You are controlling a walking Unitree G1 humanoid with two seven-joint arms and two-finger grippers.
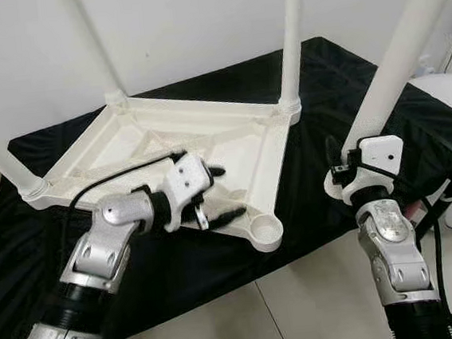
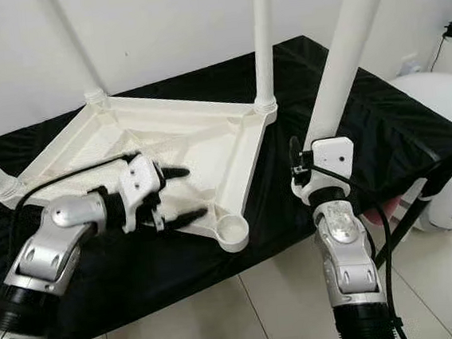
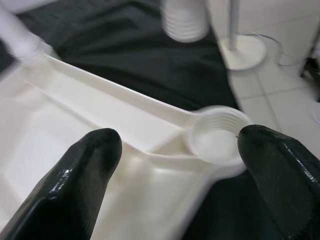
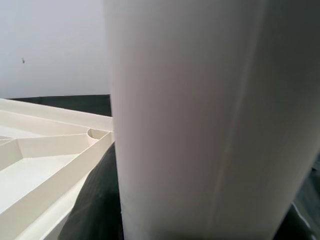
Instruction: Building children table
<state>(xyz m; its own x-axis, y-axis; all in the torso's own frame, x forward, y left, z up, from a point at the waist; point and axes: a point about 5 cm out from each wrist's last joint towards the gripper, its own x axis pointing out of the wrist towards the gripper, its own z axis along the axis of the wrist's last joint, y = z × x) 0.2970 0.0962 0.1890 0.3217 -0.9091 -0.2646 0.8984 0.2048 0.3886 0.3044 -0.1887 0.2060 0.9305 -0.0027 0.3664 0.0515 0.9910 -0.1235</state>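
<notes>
Surface: a low counter draped in black cloth stood against a white wall, with pale floor tiles in front.
Tabletop: an upside-down white plastic children's tabletop with ribbed underside lay flat on the black cloth, left of centre.
Fitted legs: three white plastic tube legs stood upright in its left, far and right corner sockets.
Left gripper: the left gripper was moving above the near edge of the tabletop, fingers spread apart and holding nothing, pointing towards the near corner.
Open socket: the round threaded corner socket at the near corner was unfilled, just beyond the left fingertips.
Loose leg: a fourth white plastic tube leg leaned up and to the right, its lower end above the cloth, right of the tabletop and apart from the socket.
Right gripper: the right gripper had its fingers clamped on the lower end of that leg.
</notes>
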